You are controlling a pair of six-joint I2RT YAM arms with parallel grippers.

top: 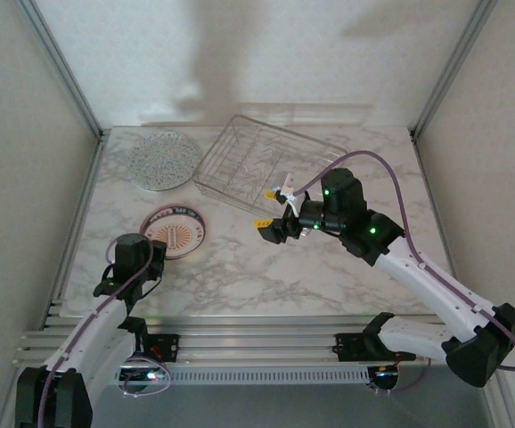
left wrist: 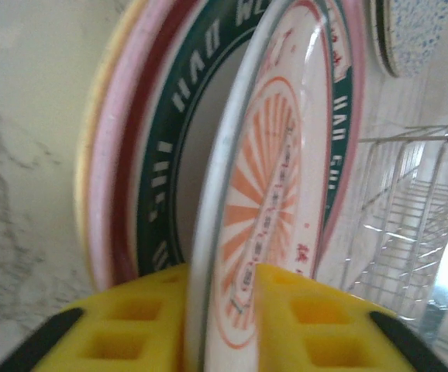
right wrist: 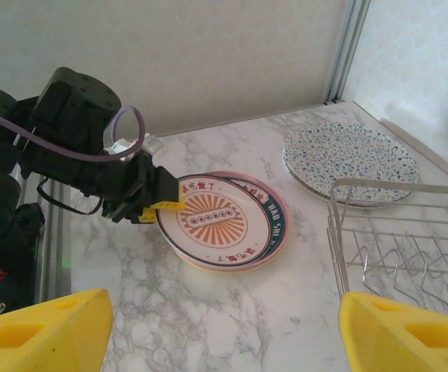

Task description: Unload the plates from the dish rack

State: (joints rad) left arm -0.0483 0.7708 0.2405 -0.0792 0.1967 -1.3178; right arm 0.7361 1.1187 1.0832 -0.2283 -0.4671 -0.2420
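The small white sunburst plate (top: 175, 230) (right wrist: 212, 221) lies on top of a stack at the left of the table. My left gripper (top: 155, 252) (left wrist: 220, 310) (right wrist: 162, 203) is shut on its near rim, one yellow finger (left wrist: 309, 318) above and one below. At the gripped side the plate (left wrist: 270, 194) stands slightly off the green-banded lettered plate (left wrist: 158, 155) below it. Pink (left wrist: 104, 201) and orange rims show underneath. The white speckled plate (top: 164, 159) (right wrist: 352, 159) lies flat at the back left. The wire dish rack (top: 266, 165) (right wrist: 402, 248) holds no plates. My right gripper (top: 271, 227) (right wrist: 224, 341) hovers open before the rack.
White enclosure walls and metal posts border the marble table (top: 266, 267) on three sides. An aluminium rail frame (top: 257, 343) runs along the near edge by the arm bases. Bare marble lies between the stack and the rack.
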